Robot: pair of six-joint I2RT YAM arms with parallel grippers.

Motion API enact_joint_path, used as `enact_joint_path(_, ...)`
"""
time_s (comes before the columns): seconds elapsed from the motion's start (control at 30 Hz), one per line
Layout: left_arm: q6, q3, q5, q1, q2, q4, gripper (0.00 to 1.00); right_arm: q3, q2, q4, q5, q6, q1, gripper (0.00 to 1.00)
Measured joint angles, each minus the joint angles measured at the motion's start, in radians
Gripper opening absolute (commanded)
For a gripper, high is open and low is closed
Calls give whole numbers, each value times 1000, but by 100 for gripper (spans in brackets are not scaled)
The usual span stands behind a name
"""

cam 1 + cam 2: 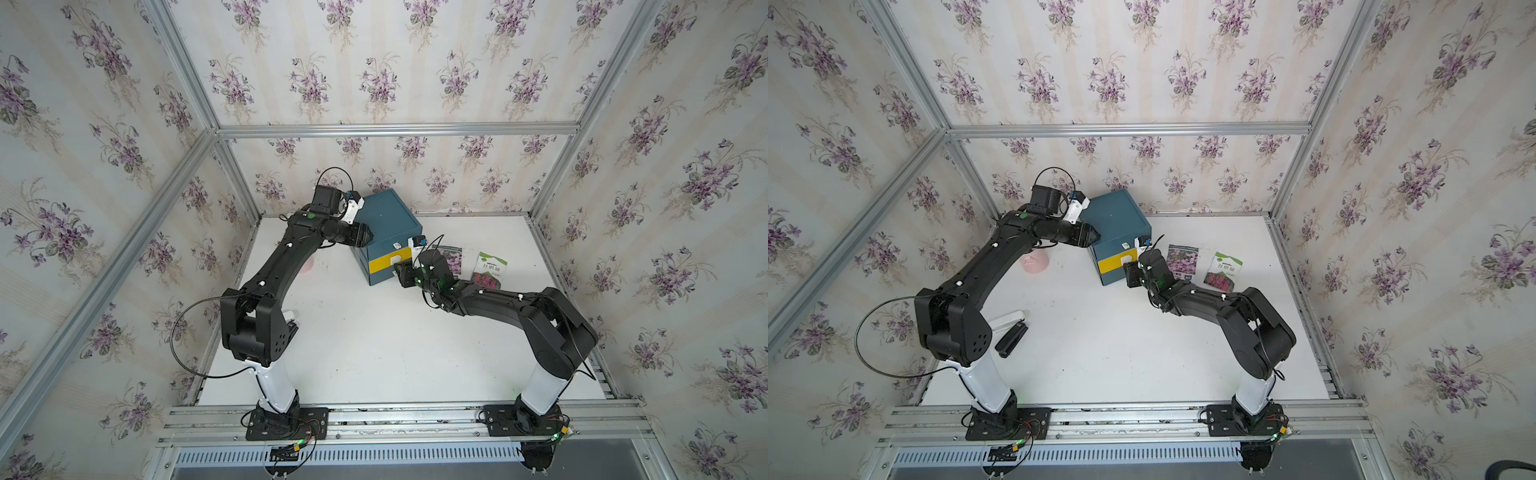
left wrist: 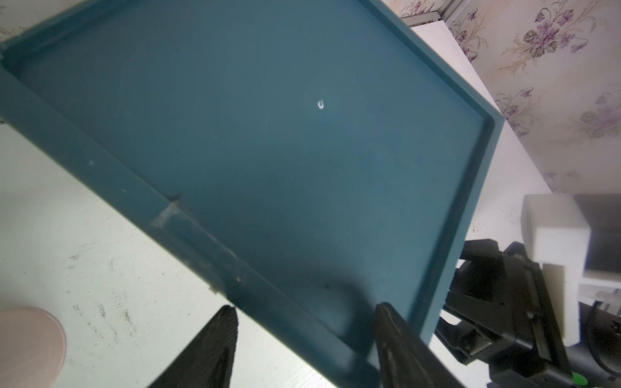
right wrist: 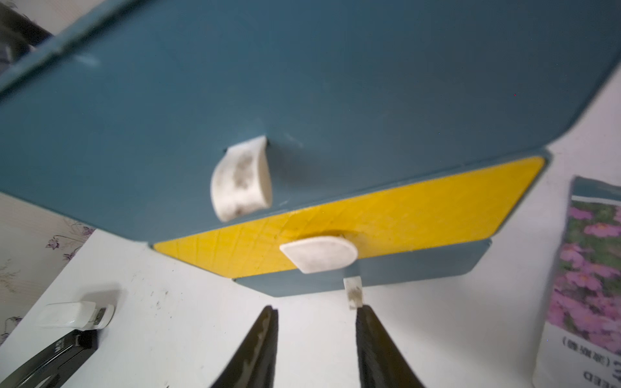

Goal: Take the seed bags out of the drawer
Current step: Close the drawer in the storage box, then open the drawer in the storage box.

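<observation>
Counter (image 1: 374, 332) holds the cabinet (image 1: 386, 216). Left tool (image 2: 304, 314) open astride cabinet's top rim; right tool (image 3: 316, 312) half open, empty, before cabinet's front. Pink seed bag (image 1: 1182, 257) and green seed bag (image 1: 1225, 266) lie right of cabinet — third not visible. Risk: bottom drawer (image 3: 420, 265) has a tiny tab (image 3: 353, 292) — jaws may slip off, or the pull drags cabinet.

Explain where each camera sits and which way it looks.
Top views: overhead, looking down at the table and blue drawer box; left arm, right arm show.
Left wrist: on the left arm, over the box's top; left gripper straddles its rim.
Right wrist: on the right arm, facing the yellow drawer; open right gripper shows.
Shared: right wrist and top views show the pink seed bag.
</observation>
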Motion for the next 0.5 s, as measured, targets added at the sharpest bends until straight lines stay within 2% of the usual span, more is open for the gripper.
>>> enact_joint_path(0.13, 0, 1, 0, 0, 0, -1, 68, -48, -18, -17, -34, 69, -21, 48)
enact_joint_path(0.27, 0, 6, 0, 0, 3, -6, 68, -68, 14, -21, -118, 151, -66, 52)
enact_joint_path(0.5, 0, 8, 10, 1, 5, -9, 68, -10, 110, -21, -249, 258, -102, 55)
